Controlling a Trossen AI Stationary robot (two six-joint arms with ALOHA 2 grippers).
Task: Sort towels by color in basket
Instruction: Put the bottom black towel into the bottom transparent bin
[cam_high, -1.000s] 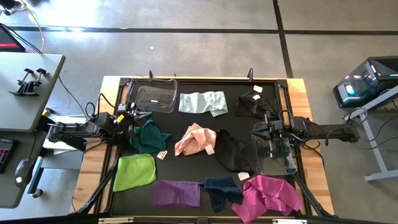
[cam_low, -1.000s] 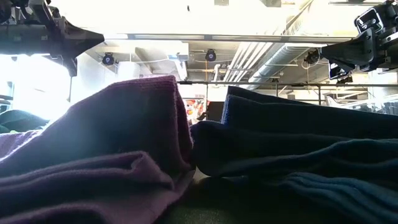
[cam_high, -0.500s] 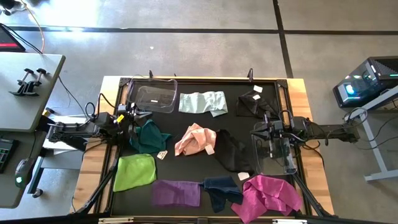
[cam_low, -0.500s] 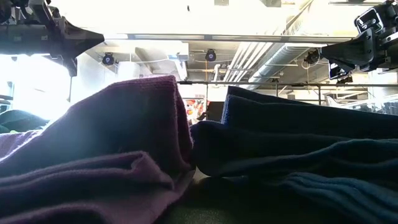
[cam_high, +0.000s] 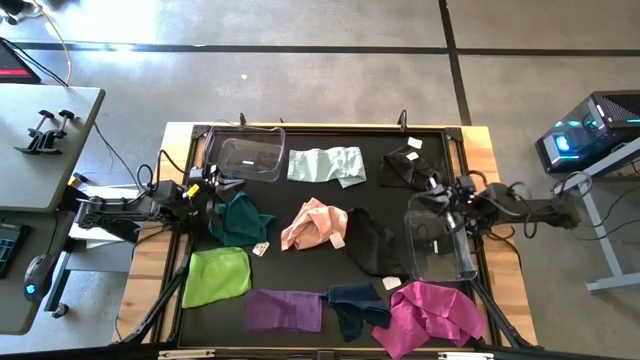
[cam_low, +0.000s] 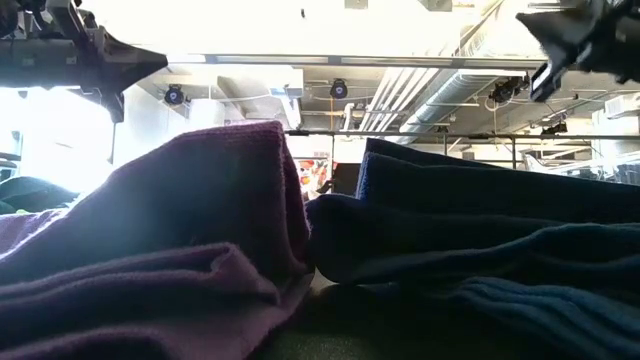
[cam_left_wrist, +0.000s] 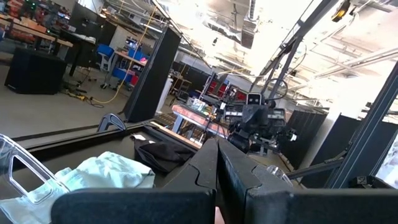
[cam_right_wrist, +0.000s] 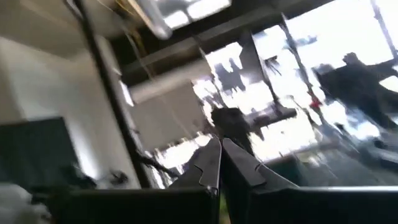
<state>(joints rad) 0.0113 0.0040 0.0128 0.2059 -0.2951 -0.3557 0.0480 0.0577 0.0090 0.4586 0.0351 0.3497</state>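
Several towels lie spread on the black table mat: mint (cam_high: 326, 165), black (cam_high: 405, 167), dark teal (cam_high: 238, 218), peach-pink (cam_high: 315, 224), a second black (cam_high: 375, 243), lime green (cam_high: 217, 276), purple (cam_high: 283, 310), navy (cam_high: 352, 305) and magenta (cam_high: 430, 315). One clear basket (cam_high: 245, 155) stands at the far left and another (cam_high: 440, 248) at the right. My left gripper (cam_left_wrist: 217, 163) is shut and empty, held above the mat's left edge beside the teal towel. My right gripper (cam_right_wrist: 219, 158) is shut and empty, tipped upward over the right basket's far end.
In the low view the purple towel (cam_low: 200, 220) and the navy towel (cam_low: 480, 220) fill the foreground. A small white tag (cam_high: 261, 249) lies near the peach-pink towel. A grey side table (cam_high: 40, 140) stands left of the work table, and a computer case (cam_high: 590, 130) to the right.
My right gripper has risen, tipped its fingers upward and rolled about its own axis over the right basket, staying shut. The towels and baskets lie as before.
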